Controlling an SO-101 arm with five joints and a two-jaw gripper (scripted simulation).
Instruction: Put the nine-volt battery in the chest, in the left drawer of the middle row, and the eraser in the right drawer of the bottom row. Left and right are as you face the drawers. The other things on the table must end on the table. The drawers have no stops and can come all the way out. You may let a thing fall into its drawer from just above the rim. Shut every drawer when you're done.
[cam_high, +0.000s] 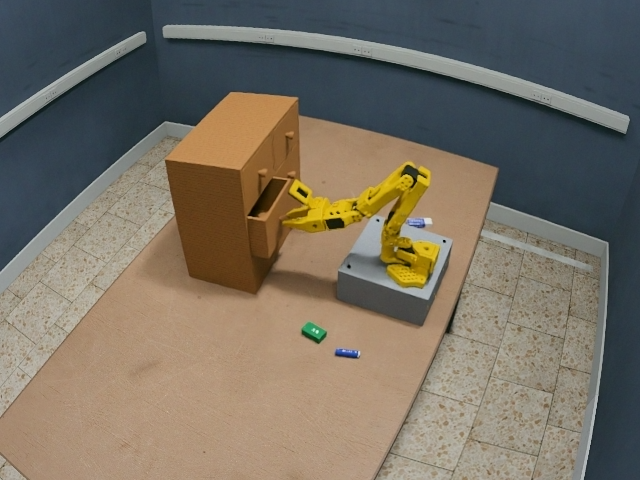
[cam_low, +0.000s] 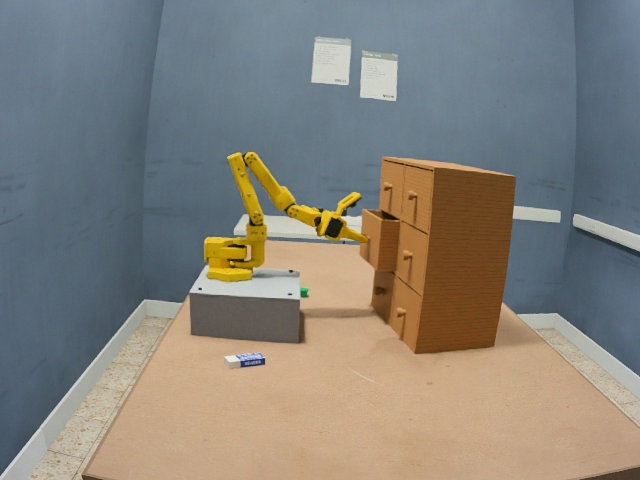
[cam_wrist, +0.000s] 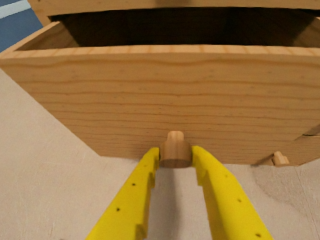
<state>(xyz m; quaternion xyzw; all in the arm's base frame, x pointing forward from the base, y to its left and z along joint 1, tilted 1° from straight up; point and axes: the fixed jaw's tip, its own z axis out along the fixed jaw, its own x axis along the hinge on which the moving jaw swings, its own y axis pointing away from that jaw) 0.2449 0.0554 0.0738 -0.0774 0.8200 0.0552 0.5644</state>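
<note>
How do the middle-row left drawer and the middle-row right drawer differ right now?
The middle-row left drawer is pulled partly out of the chest; the middle-row right drawer sits flush. The hand is shut on the left drawer's knob; the right drawer's knob is untouched. Both share the same wood and knob style.

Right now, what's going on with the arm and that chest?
The gripper is shut on the knob of the middle-row left drawer, which stands partly pulled out of the chest. The green nine-volt battery and a blue cylinder lie on the table in front of the base; the eraser lies behind it. Neither is stowed yet.
</note>
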